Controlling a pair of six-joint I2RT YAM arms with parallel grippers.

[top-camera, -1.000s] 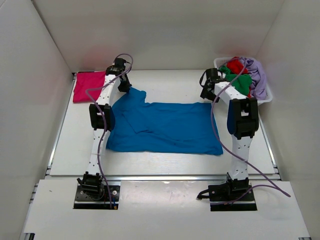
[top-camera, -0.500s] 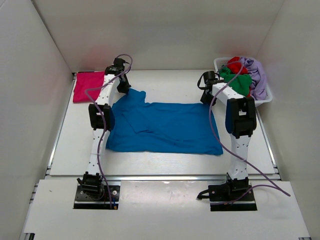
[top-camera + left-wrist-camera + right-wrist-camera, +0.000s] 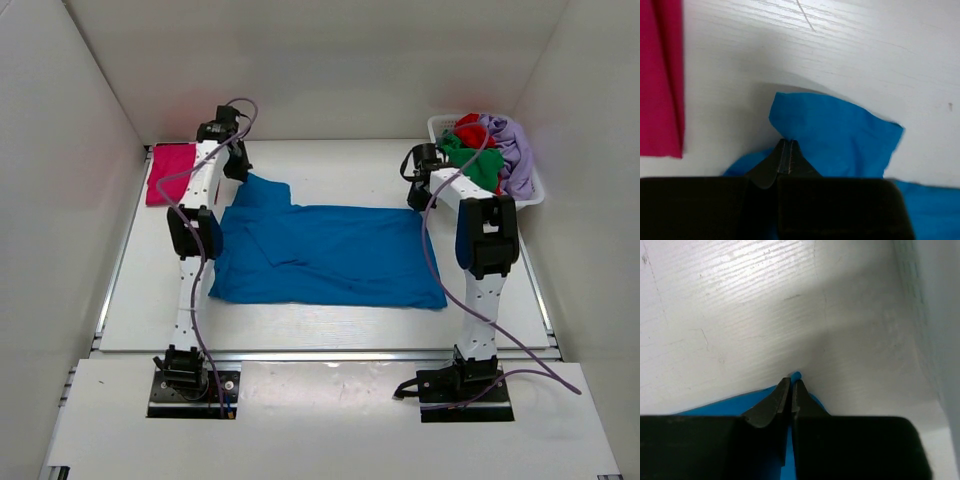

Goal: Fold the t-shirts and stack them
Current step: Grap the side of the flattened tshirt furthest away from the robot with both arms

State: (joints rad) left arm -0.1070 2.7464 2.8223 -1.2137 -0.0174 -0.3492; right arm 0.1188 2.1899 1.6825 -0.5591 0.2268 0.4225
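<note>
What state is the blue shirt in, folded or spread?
Partly folded: the blue shirt lies doubled over across the table.

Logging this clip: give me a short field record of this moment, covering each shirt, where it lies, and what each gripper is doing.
blue t-shirt: partly folded on the table between the arms
left gripper: shut on the blue t-shirt's far left corner
right gripper: shut on its far right corner
magenta t-shirt: folded, far left of the table
basket: far right; holds green t-shirt, red t-shirt, lavender t-shirt, heaped
</note>
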